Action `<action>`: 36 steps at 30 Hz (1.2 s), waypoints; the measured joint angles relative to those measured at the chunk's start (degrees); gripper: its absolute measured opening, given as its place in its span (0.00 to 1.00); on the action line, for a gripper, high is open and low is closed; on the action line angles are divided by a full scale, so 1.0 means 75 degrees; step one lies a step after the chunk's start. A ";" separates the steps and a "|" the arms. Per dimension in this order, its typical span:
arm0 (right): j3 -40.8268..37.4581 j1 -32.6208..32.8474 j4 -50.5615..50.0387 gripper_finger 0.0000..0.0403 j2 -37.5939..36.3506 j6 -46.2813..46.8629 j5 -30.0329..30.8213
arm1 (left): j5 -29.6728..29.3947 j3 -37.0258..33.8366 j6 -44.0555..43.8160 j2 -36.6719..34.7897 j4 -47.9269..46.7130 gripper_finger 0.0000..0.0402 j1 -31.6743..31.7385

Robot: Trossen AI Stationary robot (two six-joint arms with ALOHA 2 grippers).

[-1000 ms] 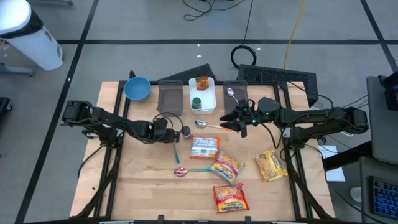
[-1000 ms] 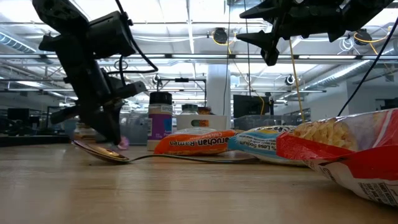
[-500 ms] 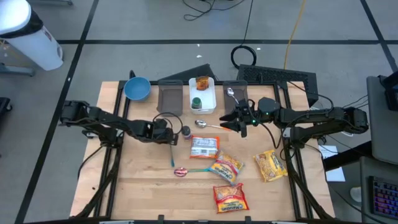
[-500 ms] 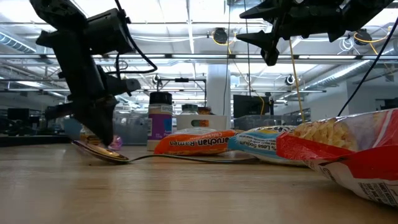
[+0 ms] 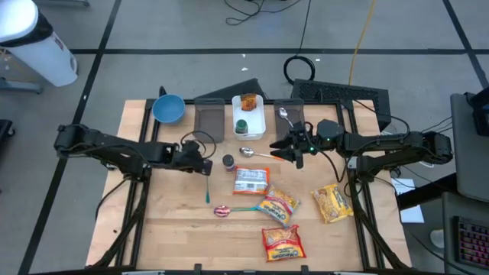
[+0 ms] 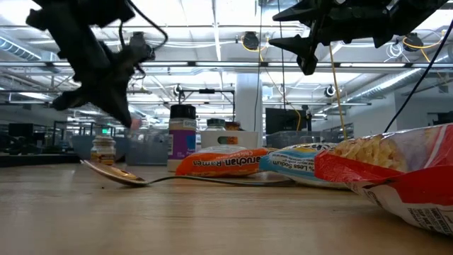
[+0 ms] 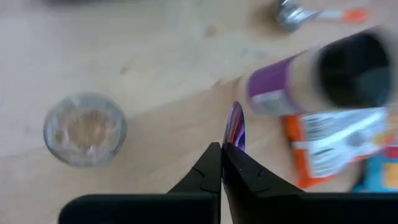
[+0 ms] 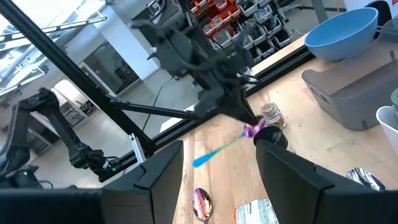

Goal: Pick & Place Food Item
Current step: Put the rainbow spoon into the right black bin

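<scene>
Now left gripper [image 5: 206, 165] pinched on blue-handled spoon [image 5: 208, 185], lifted off table [image 5: 168, 221], left of center. Spice jar [image 5: 228, 162] just beside, right. Small glass jar [image 7: 84, 129] near. Bare wood lower left of frame. Right gripper [image 5: 278, 150] spread, hovering right of center above metal spoon [image 5: 256, 153]. Ramen packets [image 5: 278, 205] lower center.

Wooden worktop [image 5: 168, 221] — carries blue bowl [image 5: 168, 108], white tray [image 5: 249, 116], spice jar [image 5: 228, 162], ramen packets [image 5: 276, 205], spoons [image 5: 255, 153].
</scene>
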 joint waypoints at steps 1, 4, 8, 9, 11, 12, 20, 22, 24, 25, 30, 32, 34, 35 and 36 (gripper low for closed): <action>0.0000 0.0000 0.0000 0.49 0.0000 0.0000 0.0001 | -0.0101 0.0062 0.0105 -0.0172 -0.0068 0.02 0.0001; 0.0000 -0.0003 0.0003 0.49 0.0000 -0.0017 0.0023 | -0.0497 0.0316 0.0439 -0.0738 -0.0392 0.01 0.0003; 0.0000 -0.0003 0.0078 0.49 0.0000 0.0018 0.0029 | -0.1050 0.0829 0.0890 -0.1337 -0.0815 0.02 0.0000; 0.0000 -0.0003 0.0130 0.49 0.0000 0.0025 0.0029 | -0.1195 0.0973 0.1053 -0.1465 -0.0832 0.02 0.0000; -0.0005 -0.0003 0.0318 0.49 0.0000 0.0084 0.0029 | -0.1473 0.1267 0.1391 -0.1681 -0.0857 0.01 0.0001; -0.0006 -0.0003 0.0460 0.49 0.0000 0.0173 0.0032 | -0.1649 0.1415 0.1570 -0.1761 -0.0881 0.01 0.0000; -0.0006 0.0000 0.1478 0.49 0.0000 0.0977 0.0270 | -0.2429 0.2195 0.3466 -0.1834 -0.0130 0.01 0.0099; -0.0006 0.0000 0.1513 0.49 0.0000 0.1056 0.0418 | -0.2317 0.2196 0.3827 -0.1742 0.0495 0.02 0.0258; -0.0006 0.0000 0.1501 0.49 0.0000 0.1123 0.0458 | -0.2045 0.2201 0.4173 -0.1623 0.1067 0.02 0.0453; -0.0006 0.0000 0.1511 0.49 0.0018 0.1186 0.0463 | -0.1878 0.2198 0.4330 -0.1556 0.1319 0.02 0.0554; -0.0003 0.0000 0.1964 0.49 0.0426 0.1700 0.0448 | -0.0693 0.2201 0.4872 -0.0984 0.2614 0.02 0.1105; -0.0003 0.0000 0.2202 0.49 0.0653 0.1859 0.0419 | -0.0179 0.2201 0.4891 -0.0686 0.2990 0.02 0.1318; -0.0003 0.0000 0.2435 0.49 0.0910 0.2001 0.0420 | 0.0258 0.2201 0.4887 -0.0394 0.3332 0.01 0.1475; -0.0003 0.0000 0.2590 0.49 0.1035 0.2065 0.0420 | 0.0413 0.2201 0.4889 -0.0230 0.3571 0.01 0.1531; -0.0003 0.0000 0.2718 0.49 0.1145 0.2141 0.0419 | 0.0555 0.2198 0.4892 -0.0066 0.3810 0.01 0.1575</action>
